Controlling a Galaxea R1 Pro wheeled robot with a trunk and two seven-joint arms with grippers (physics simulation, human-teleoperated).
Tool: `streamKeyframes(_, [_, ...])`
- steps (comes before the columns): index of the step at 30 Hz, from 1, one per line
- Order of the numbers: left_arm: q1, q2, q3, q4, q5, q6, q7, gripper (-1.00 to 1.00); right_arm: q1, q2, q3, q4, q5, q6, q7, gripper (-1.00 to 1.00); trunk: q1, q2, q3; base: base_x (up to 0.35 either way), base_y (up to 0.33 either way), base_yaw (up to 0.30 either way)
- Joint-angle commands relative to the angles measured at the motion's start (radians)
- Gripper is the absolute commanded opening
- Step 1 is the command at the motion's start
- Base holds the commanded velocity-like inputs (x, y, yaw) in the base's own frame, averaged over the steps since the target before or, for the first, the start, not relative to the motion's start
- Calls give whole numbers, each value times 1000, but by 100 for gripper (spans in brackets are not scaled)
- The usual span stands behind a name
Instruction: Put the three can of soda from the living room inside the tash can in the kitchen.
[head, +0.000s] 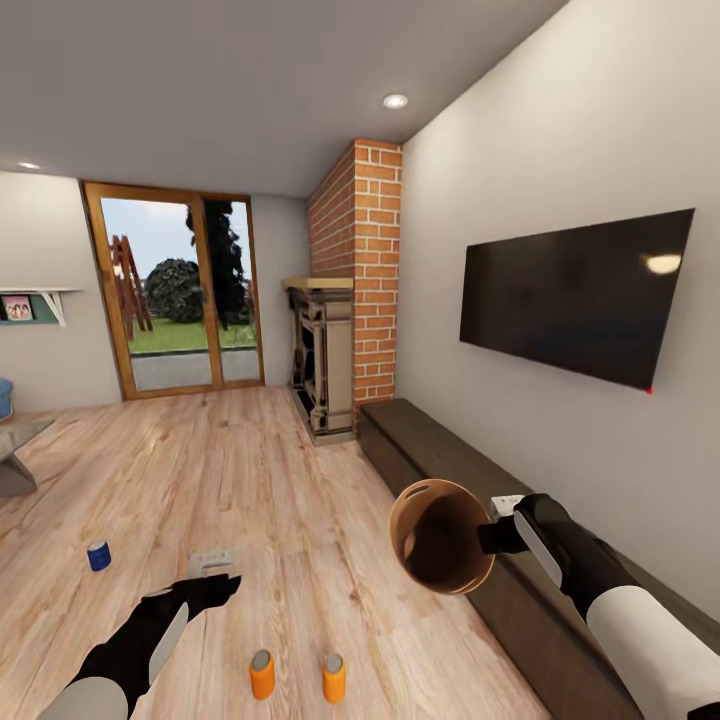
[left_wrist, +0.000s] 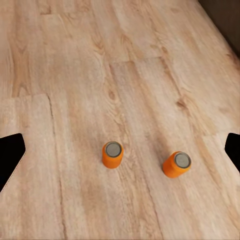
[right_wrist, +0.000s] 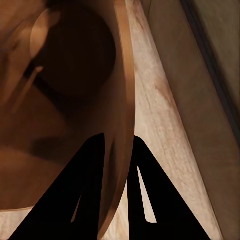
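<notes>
Overhead, blue can (head: 98, 555) joins orange cans (left_wrist: 113, 154).

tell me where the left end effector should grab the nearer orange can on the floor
Grip the left orange can around its round side wall, descending from above with the open left end effector. It stands upright, grey top up, apart from the other orange can, leaving room for both fingers.

wood floor (head: 260, 470), brick fireplace (head: 345, 290), wall tv (head: 575, 295), glass patio doors (head: 180, 290).
</notes>
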Motion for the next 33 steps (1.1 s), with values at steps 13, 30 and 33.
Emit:
streamKeyframes(13, [1,0,0,-1,0,-24,38,100,-1,0,-1,0,-13,0,4,-100,42,-77,-34,0,0,0])
streamKeyframes(30, [0,0,0,8,-3,-17,44,100,-1,0,1,-1,-13,0,4,-100,42,-77,-34,217,0,0])
streamKeyframes(33, [0,0,0,9,-3,-17,44,100,-1,0,2,-1,-13,0,4,-100,42,-77,-34,328,0,0])
